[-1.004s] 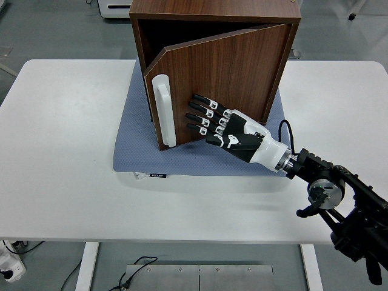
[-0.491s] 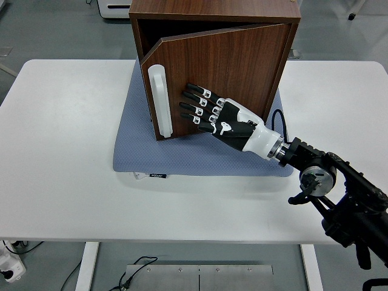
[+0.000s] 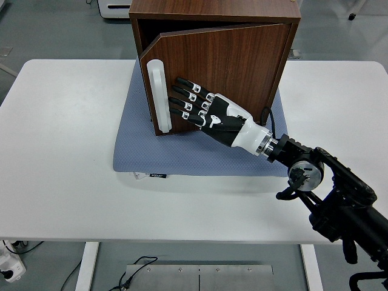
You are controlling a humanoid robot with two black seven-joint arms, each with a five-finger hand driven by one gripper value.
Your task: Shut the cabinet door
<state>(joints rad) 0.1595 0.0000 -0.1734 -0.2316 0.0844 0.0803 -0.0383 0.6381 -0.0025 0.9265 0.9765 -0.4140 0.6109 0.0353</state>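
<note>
A dark wooden cabinet stands on a blue mat at the table's far middle. Its door is hinged at the right and stands slightly ajar, with a narrow dark gap along the top and left. A white handle runs down the door's left edge. My right hand has its fingers spread flat against the door's front, just right of the handle, holding nothing. The right arm reaches in from the lower right.
The blue mat lies under the cabinet on the white table. A white machine stands on the floor beyond the table's far edge. Cables hang below the table's near edge.
My right hand has moved left and away from me along the door, pushing it. The door has swung inward and the gap at its left edge has narrowed.
</note>
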